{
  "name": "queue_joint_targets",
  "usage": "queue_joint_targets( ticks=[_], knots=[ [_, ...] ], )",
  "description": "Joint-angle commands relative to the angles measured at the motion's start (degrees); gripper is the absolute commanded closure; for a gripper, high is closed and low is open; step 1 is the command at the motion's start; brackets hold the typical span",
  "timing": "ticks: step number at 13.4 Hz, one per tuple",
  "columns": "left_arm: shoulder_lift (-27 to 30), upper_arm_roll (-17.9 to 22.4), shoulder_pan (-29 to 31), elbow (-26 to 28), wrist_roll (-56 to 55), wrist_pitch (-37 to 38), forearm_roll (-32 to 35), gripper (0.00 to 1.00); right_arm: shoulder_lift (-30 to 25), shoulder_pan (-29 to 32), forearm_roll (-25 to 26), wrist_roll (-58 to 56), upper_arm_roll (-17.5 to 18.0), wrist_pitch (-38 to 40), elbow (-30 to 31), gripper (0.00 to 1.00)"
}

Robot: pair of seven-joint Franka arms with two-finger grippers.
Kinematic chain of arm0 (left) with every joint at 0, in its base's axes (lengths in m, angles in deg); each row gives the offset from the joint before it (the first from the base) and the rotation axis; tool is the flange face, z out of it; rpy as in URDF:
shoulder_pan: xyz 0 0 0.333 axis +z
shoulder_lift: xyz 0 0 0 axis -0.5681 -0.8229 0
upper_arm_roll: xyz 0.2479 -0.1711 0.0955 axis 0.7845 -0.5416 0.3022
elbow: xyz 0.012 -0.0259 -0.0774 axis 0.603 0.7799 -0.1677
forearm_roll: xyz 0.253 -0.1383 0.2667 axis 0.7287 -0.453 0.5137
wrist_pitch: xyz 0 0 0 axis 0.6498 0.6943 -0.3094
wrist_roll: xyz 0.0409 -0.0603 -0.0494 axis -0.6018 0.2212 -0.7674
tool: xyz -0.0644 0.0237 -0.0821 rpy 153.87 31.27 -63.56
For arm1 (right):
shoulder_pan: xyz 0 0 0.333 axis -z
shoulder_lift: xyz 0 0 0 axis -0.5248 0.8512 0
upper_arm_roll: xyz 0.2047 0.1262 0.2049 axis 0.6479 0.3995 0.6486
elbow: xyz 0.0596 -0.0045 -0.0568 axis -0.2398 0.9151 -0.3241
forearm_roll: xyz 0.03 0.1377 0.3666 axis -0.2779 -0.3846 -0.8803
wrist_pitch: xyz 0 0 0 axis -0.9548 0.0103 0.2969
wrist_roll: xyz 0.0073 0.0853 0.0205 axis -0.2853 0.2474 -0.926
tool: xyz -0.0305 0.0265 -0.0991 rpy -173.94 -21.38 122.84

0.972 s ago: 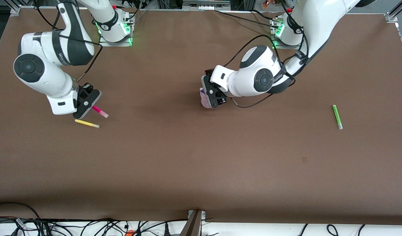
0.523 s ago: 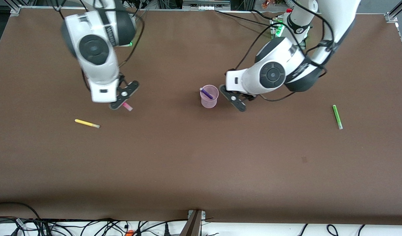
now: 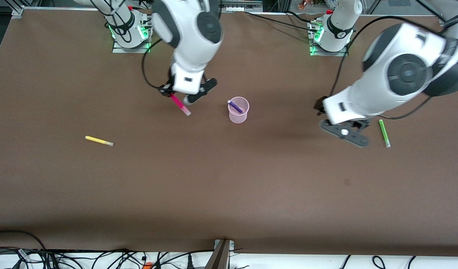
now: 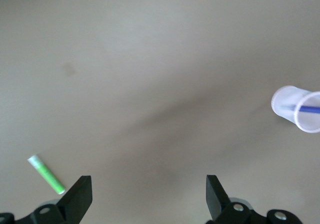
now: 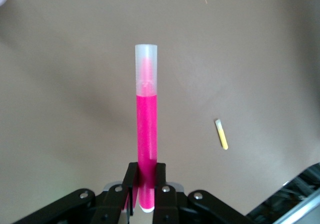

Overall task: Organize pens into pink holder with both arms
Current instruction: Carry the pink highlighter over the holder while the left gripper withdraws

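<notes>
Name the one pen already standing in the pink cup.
The dark purple pen leans inside the pink holder. The magenta pen is in the right gripper; the yellow pen and the green pen lie on the table.

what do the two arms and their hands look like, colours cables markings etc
Both arms are bulky, rounded white shells with black bands at the joints and round dark grey caps on the elbows. Loose black cables loop along each. The bases glow green. The left hand and right hand are flat black plates with silver screws, each carrying two slim black fingers.

Place: robotics lab — brown table point(image 3: 229, 186) | aluminium frame point(image 3: 449, 16) | loose cables point(image 3: 102, 257)
</notes>
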Motion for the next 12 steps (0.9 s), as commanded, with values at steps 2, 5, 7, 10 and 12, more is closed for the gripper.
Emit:
queue_joint_targets(
  ticks=[2, 5, 7, 10, 12],
  knots=[
    [9.09, 12.99, -3.15, 2.17, -0.07, 0.46, -3.06, 0.00, 8.64, -6.38, 2.17, 0.75, -0.70, 2.39, -10.81, 1.00],
    [12.44, 30.03, -11.39, 4.27, -0.25, -3.65, -9.59, 0.00, 13.03, -10.07, 2.34, 0.23, -0.79, 0.54, -13.19, 1.00],
    [16.65, 38.94, -16.76, 10.14, 0.28, -8.41, -9.86, 0.00, 14.71, -11.48, 2.43, -1.34, -0.79, 0.54, -13.19, 1.00],
    [24.03, 47.21, -23.18, 19.47, 0.54, -9.48, -9.86, 0.00, 16.38, -13.24, 2.52, -4.95, -0.79, 0.98, -13.19, 1.00],
    [27.11, 48.11, -23.38, 22.73, 0.63, -11.40, -10.56, 0.00, 18.13, -15.17, 4.00, -4.96, -0.79, 0.89, -13.19, 1.00]
  ],
)
